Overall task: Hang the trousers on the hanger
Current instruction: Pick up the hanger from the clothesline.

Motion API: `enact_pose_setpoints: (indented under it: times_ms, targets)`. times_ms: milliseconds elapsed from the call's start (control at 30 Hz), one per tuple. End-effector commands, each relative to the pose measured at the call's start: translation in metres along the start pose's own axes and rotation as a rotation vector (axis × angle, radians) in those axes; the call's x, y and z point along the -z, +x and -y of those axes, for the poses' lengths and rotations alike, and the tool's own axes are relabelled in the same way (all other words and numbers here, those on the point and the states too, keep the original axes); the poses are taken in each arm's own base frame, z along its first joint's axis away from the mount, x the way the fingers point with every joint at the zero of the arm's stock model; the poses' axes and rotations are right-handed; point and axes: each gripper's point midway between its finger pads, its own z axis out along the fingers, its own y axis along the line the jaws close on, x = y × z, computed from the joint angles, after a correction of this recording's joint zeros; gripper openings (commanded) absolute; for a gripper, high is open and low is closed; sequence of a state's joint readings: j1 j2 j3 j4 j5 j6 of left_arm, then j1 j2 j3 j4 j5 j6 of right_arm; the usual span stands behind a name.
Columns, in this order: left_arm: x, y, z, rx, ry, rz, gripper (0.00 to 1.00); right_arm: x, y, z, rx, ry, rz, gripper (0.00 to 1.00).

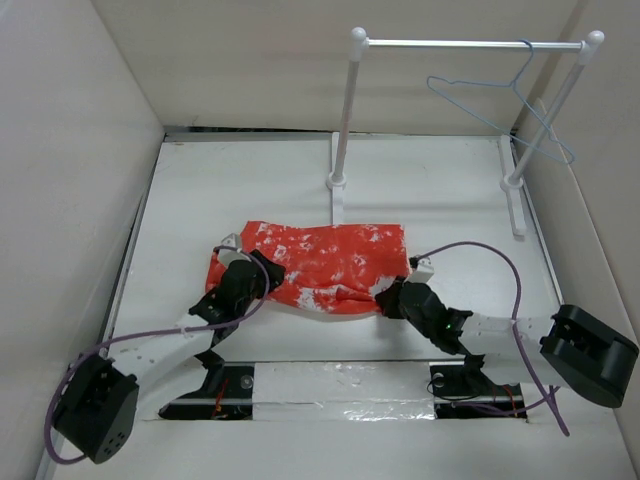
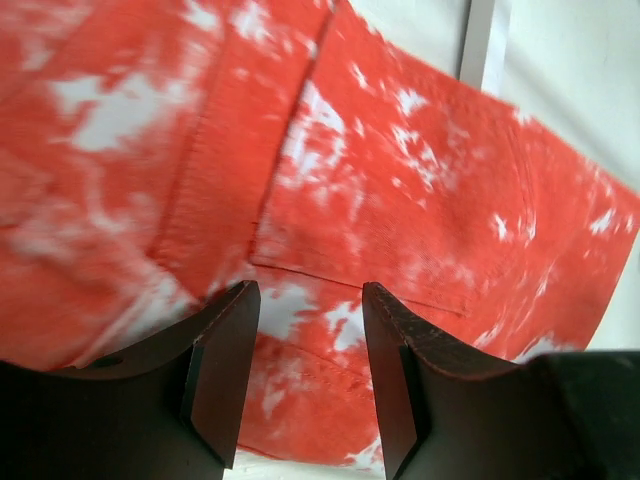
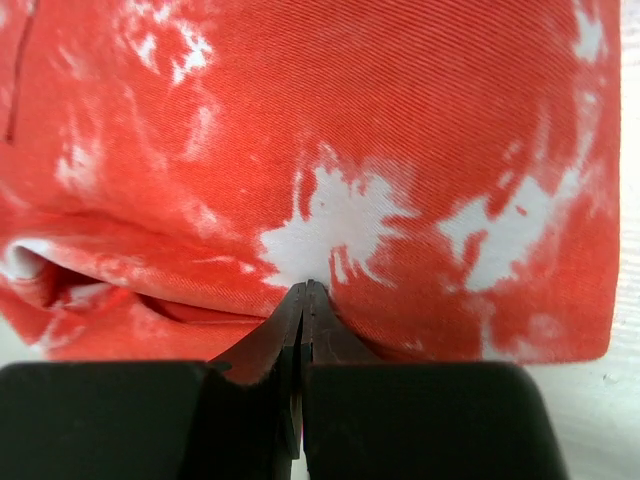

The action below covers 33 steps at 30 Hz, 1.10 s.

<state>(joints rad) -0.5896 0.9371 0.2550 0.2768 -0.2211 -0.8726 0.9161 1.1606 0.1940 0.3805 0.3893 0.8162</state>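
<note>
The orange-red trousers (image 1: 330, 258) with white blotches lie folded in a flat bundle at the table's middle. My left gripper (image 1: 262, 272) hovers over their left end. Its jaws stand open and empty in the left wrist view (image 2: 310, 292), with the fabric (image 2: 400, 180) and a pocket seam beneath them. My right gripper (image 1: 387, 296) is at the bundle's near right edge. Its jaws are pressed together in the right wrist view (image 3: 303, 286), the tips touching the fabric (image 3: 400, 120), and no cloth shows between them. The pale blue wire hanger (image 1: 500, 100) hangs on the rail at the far right.
The white two-post rail stand (image 1: 470, 44) stands at the back right, with its flat feet (image 1: 516, 205) on the table. White walls close in the left, back and right sides. A taped strip (image 1: 340, 385) runs along the near edge between the arm bases.
</note>
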Motion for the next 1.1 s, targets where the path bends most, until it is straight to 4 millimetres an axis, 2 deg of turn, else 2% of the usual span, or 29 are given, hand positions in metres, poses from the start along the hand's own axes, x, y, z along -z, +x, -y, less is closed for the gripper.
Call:
enact_pose_setpoints:
  times_ms: [0,33,100,167,300,367,433,467,500,533,567,600,633,667,700,733,767,800,833,867,900,933,967,1033,1067]
  targets:
    - [0.005,-0.016,-0.018,0.113,-0.03,0.092,0.44,0.006,0.011,0.016,-0.127,0.016,0.037,0.0]
    - [0.007,-0.016,-0.025,0.122,-0.042,0.1,0.44,0.008,0.015,0.017,-0.132,0.011,0.034,0.0]
    - [0.014,-0.027,-0.024,0.142,-0.029,0.143,0.44,0.012,0.012,0.016,-0.15,-0.002,0.047,0.0]
    - [0.023,-0.039,-0.01,0.138,0.018,0.17,0.44,0.016,0.01,0.012,-0.118,-0.015,0.041,0.0]
    - [0.045,-0.057,0.041,0.059,0.161,0.192,0.37,0.034,-0.032,-0.021,-0.06,-0.079,0.111,0.0]
    - [0.05,-0.068,0.059,0.025,0.19,0.208,0.32,0.047,-0.072,-0.036,-0.023,-0.121,0.217,0.0]
    - [0.047,-0.066,0.073,-0.003,0.214,0.189,0.31,0.053,-0.1,-0.043,-0.007,-0.144,0.278,0.0]
    - [0.046,-0.067,0.084,-0.003,0.253,0.186,0.3,0.055,-0.115,-0.052,0.003,-0.177,0.292,0.0]
    - [0.045,-0.063,0.091,-0.012,0.272,0.17,0.3,0.05,-0.135,-0.038,0.025,-0.129,0.335,0.0]
    - [0.04,-0.052,0.102,-0.036,0.287,0.132,0.3,0.047,-0.146,-0.037,0.032,-0.126,0.35,0.0]
    - [0.039,-0.05,0.113,-0.049,0.312,0.132,0.29,0.035,-0.144,-0.034,0.072,-0.122,0.307,0.0]
    - [0.038,-0.045,0.123,-0.067,0.327,0.125,0.29,0.03,-0.165,-0.025,0.06,-0.095,0.34,0.0]
    - [0.041,-0.045,0.14,-0.083,0.356,0.13,0.29,0.024,-0.175,-0.026,0.065,-0.111,0.351,0.0]
    - [0.041,-0.024,0.154,-0.148,0.366,0.107,0.29,0.006,-0.168,-0.015,0.071,-0.081,0.299,0.0]
    - [0.042,-0.016,0.163,-0.176,0.371,0.104,0.3,0.0,-0.174,-0.022,0.077,-0.118,0.279,0.0]
    - [0.039,-0.007,0.178,-0.208,0.372,0.097,0.3,-0.008,-0.184,-0.014,0.066,-0.112,0.288,0.0]
    - [0.043,0.008,0.188,-0.242,0.387,0.084,0.3,-0.016,-0.181,-0.016,0.071,-0.149,0.252,0.0]
    - [0.042,0.014,0.194,-0.27,0.395,0.077,0.3,-0.034,-0.17,-0.006,0.061,-0.131,0.202,0.0]
    - [0.041,0.02,0.203,-0.282,0.409,0.068,0.3,-0.039,-0.179,-0.01,0.06,-0.157,0.218,0.0]
    - [0.034,0.035,0.204,-0.309,0.417,0.035,0.31,-0.045,-0.182,-0.002,0.048,-0.15,0.213,0.0]
    - [0.03,0.041,0.204,-0.323,0.417,0.023,0.31,-0.055,-0.174,0.004,0.032,-0.15,0.18,0.0]
    - [0.019,0.056,0.195,-0.348,0.394,-0.01,0.31,-0.059,-0.181,0.006,0.028,-0.157,0.208,0.0]
    - [0.015,0.061,0.194,-0.347,0.397,-0.016,0.31,-0.063,-0.185,0.016,0.015,-0.14,0.219,0.0]
    - [0.004,0.077,0.181,-0.366,0.37,-0.05,0.31,-0.075,-0.182,0.031,-0.012,-0.114,0.2,0.0]
    - [-0.005,0.091,0.168,-0.39,0.337,-0.08,0.31,-0.079,-0.184,0.036,-0.017,-0.102,0.199,0.0]
